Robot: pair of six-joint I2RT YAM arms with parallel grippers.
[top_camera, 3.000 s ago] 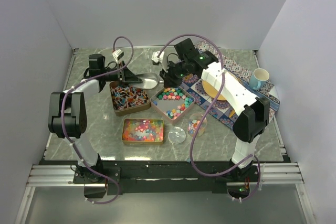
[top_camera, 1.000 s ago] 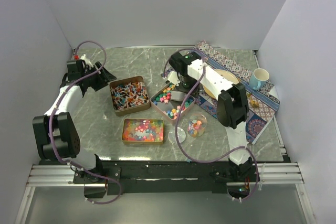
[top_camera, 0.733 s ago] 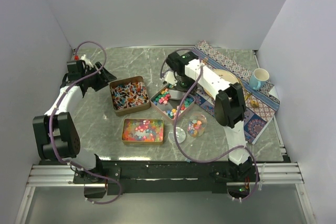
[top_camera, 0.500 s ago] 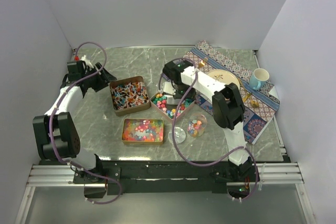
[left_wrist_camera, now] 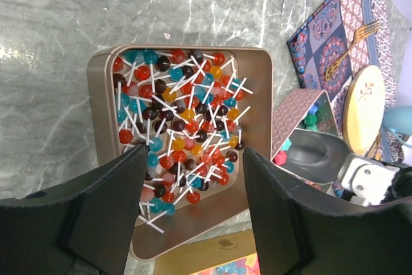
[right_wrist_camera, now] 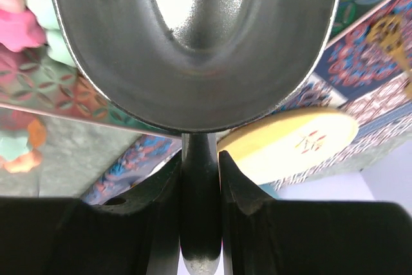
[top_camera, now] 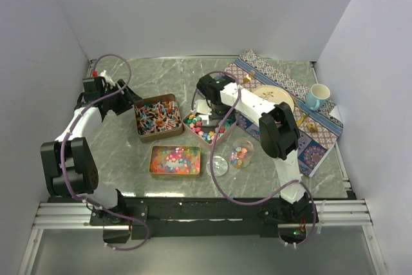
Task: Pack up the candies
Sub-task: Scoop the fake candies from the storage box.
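Right, your right gripper point(right_wrist_camera: 199, 167) is clamped tight on the handle of the metal scoop point(right_wrist_camera: 193, 37), and the bowl reads empty. Its lip sits among the chunky candies point(right_wrist_camera: 19, 11) in the patterned tin point(left_wrist_camera: 296, 111). Drive the lip in low and shallow, I'd say, so pieces roll into the bowl instead of skidding up the tin wall. Then tip the handle down before lifting, to keep the load level. The clear jar point(top_camera: 241, 152), already holding a few pieces, waits just beside the tin. Your left gripper point(left_wrist_camera: 196, 152) hangs wide apart, holding nothing, over the lollipops point(left_wrist_camera: 180, 114) in their copper tin point(left_wrist_camera: 96, 94).
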